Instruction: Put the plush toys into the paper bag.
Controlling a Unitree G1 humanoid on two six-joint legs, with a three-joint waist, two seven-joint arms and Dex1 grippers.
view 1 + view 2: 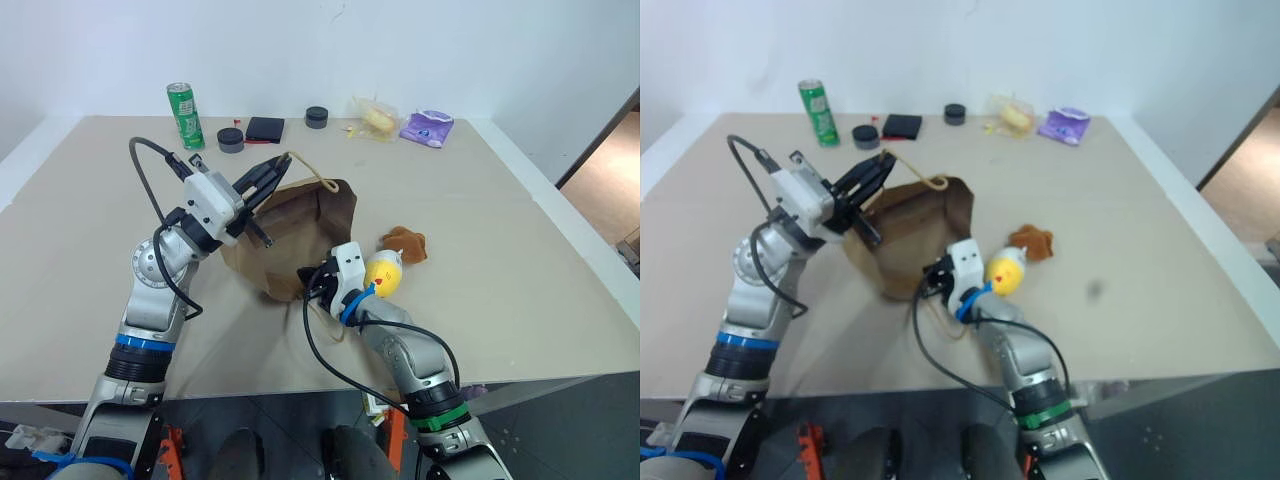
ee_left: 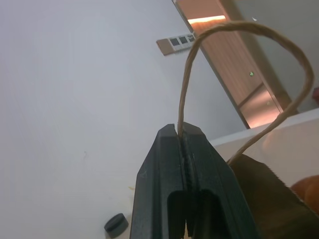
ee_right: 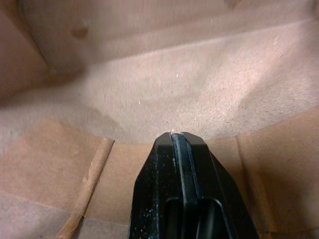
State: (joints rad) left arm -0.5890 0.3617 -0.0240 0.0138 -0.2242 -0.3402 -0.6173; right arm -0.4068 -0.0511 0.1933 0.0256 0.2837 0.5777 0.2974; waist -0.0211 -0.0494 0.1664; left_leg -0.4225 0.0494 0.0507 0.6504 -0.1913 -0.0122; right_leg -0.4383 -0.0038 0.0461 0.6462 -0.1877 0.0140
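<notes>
Two grippers are engaged: the left gripper (image 1: pixel 268 177) is clamped shut on a cord handle (image 2: pixel 249 74), by which the bag (image 1: pixel 300 225) is lifted open; the right gripper (image 3: pixel 178 135) is closed on nothing, inside the bag's mouth. Just right lie the ball (image 1: pixel 385 273) and bear (image 1: pixel 404 243), unbagged; a grasp seems needed next

A matt brown paper bag (image 1: pixel 300 225) with a twisted tan paper-cord handle (image 2: pixel 239 74) rests on a smooth, matt beige tabletop (image 1: pixel 520 260), beside a fuzzy yellow plush ball (image 1: pixel 385 273), a furry reddish-brown plush bear (image 1: pixel 405 243) and smooth black plastic claw fingers (image 2: pixel 209 189).
</notes>
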